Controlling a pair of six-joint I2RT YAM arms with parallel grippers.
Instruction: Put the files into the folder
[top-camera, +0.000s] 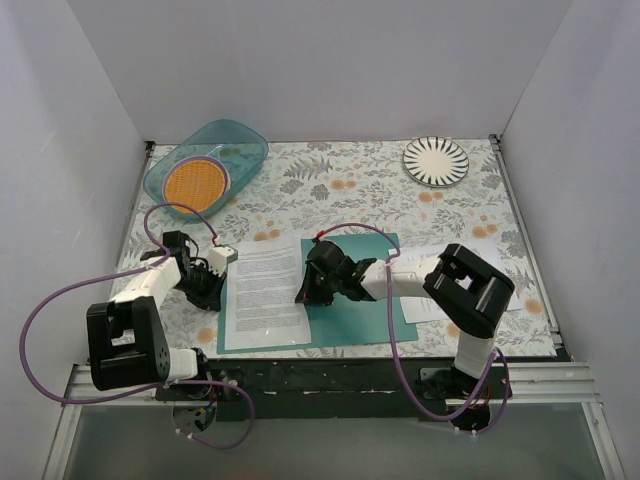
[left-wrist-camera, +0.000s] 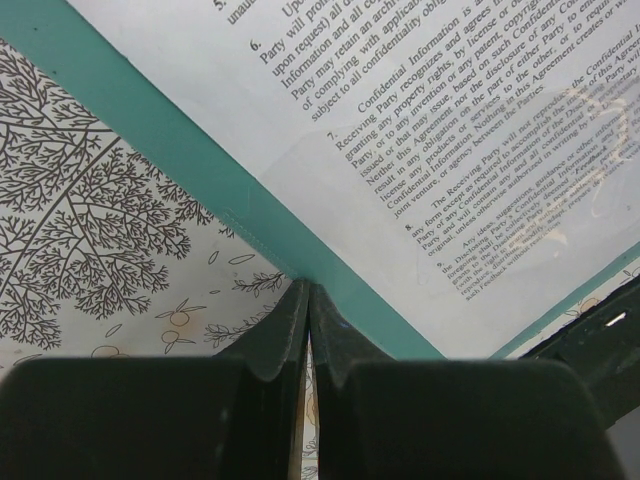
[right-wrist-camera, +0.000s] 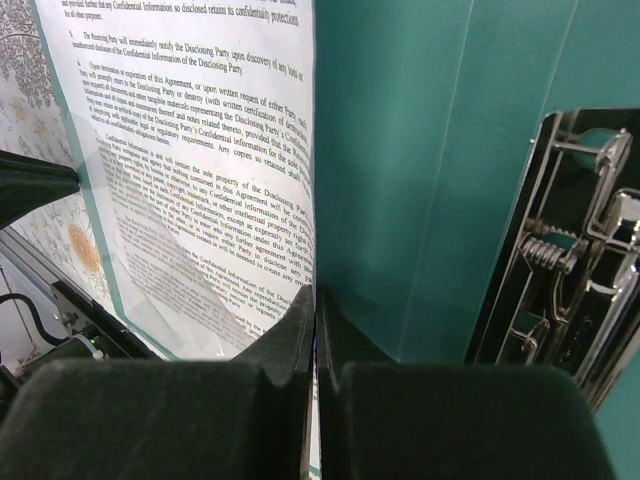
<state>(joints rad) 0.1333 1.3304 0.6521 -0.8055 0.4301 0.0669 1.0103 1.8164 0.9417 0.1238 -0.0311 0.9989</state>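
Observation:
The teal folder (top-camera: 350, 310) lies open on the table near the front. One file sheet (top-camera: 265, 290) of printed text lies on its left half. My left gripper (top-camera: 216, 290) is shut, its tips touching the folder's left border (left-wrist-camera: 200, 170) beside the sheet (left-wrist-camera: 420, 130); I see only tablecloth through the slit between its jaws. My right gripper (top-camera: 305, 290) is shut at the sheet's right edge (right-wrist-camera: 200, 170), which curls up into the jaws, with the folder's inside (right-wrist-camera: 420, 150) and metal clip (right-wrist-camera: 570, 260) to its right. More white sheets (top-camera: 425, 305) lie under the right arm.
A translucent teal bowl (top-camera: 205, 165) with an orange disc stands at the back left. A striped plate (top-camera: 436, 160) sits at the back right. White walls enclose the floral tablecloth on three sides. A black rail runs along the near edge.

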